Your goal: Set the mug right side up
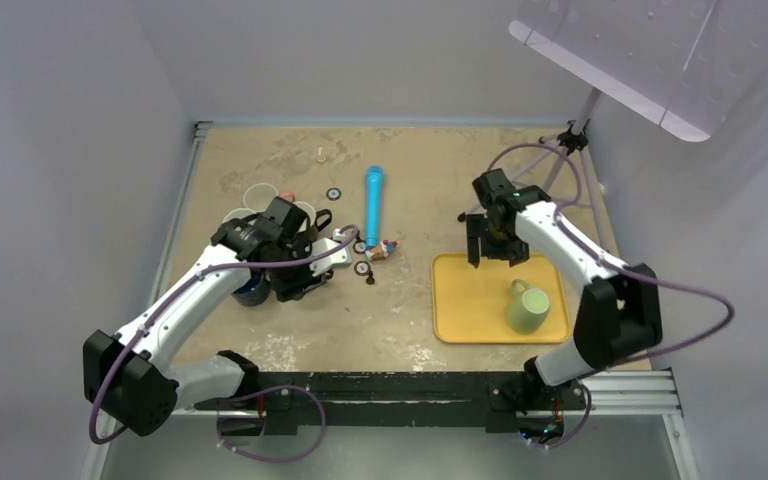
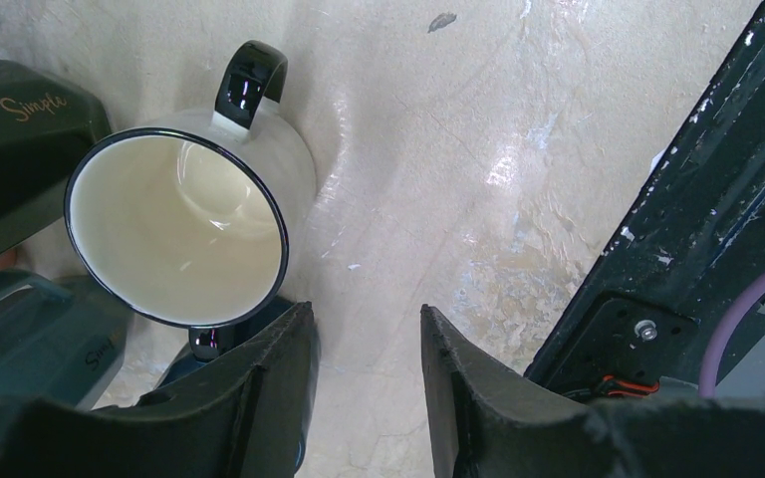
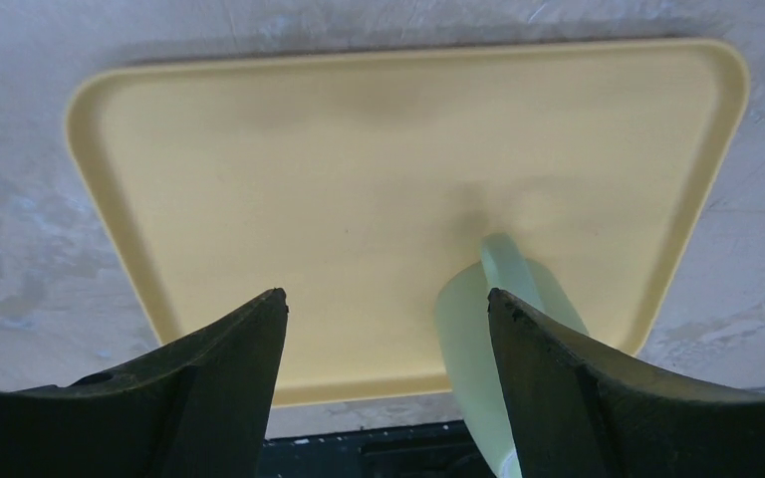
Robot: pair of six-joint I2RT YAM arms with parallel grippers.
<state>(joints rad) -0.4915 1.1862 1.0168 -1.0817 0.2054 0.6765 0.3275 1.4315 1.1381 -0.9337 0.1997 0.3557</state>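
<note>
While the right gripper (image 1: 493, 258) hangs, jaws apart, over the yellow tray's (image 1: 470, 300) far left, the green mug (image 1: 527, 308) sits near-right on it; the left gripper (image 2: 369, 329), jaws apart, is beside a white mug (image 2: 179, 224).

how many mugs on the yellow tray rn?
1. A pale green mug sits on the yellow tray, in its near-right part, handle toward the far edge. The top view shows nearly the whole tray; none looks hidden.
</note>
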